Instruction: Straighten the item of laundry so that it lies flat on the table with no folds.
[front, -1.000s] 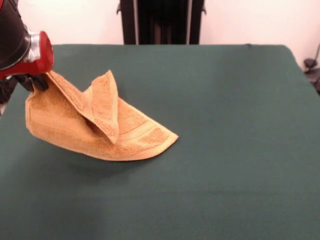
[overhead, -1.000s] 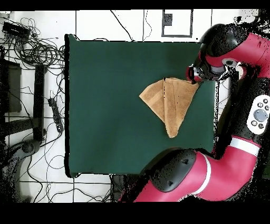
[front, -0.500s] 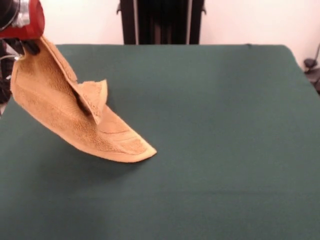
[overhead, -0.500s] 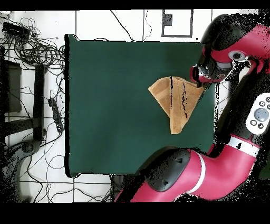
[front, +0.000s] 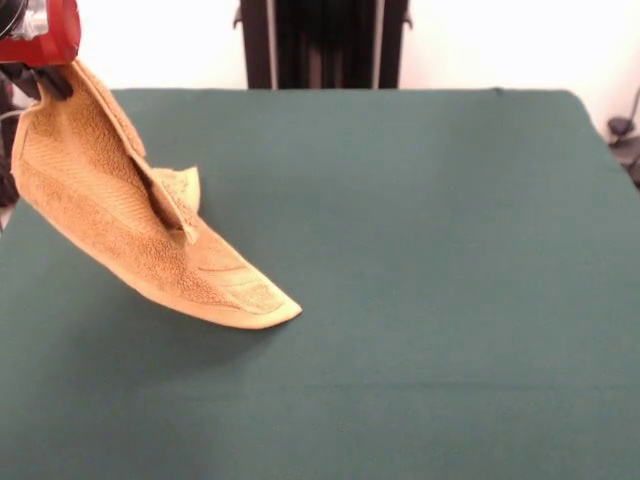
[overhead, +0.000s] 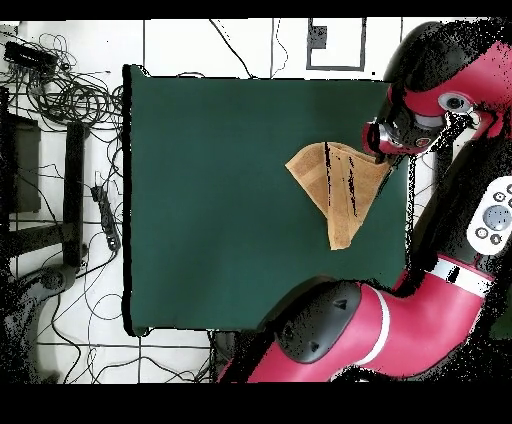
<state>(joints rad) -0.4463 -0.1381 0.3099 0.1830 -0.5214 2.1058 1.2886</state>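
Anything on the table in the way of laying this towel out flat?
Nothing visible. The gripper holds one corner of the towel up at the table's edge, its low tip resting on the cloth; the green surface beside it is bare in both views.

Front view low across table (front: 450, 250); overhead straight down; both share table.

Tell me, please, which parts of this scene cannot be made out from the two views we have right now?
- The pincer: front view, cut off by the top-left corner; overhead, buried under the arm's head, so open or shut is unreadable.
- The grasped corner of the towel: hidden at the pincer in both views.
- The towel's underside: raised cloth hides it in front view.
- The table: near edge cut off in front view; its robot-side edge sits under the arm overhead.
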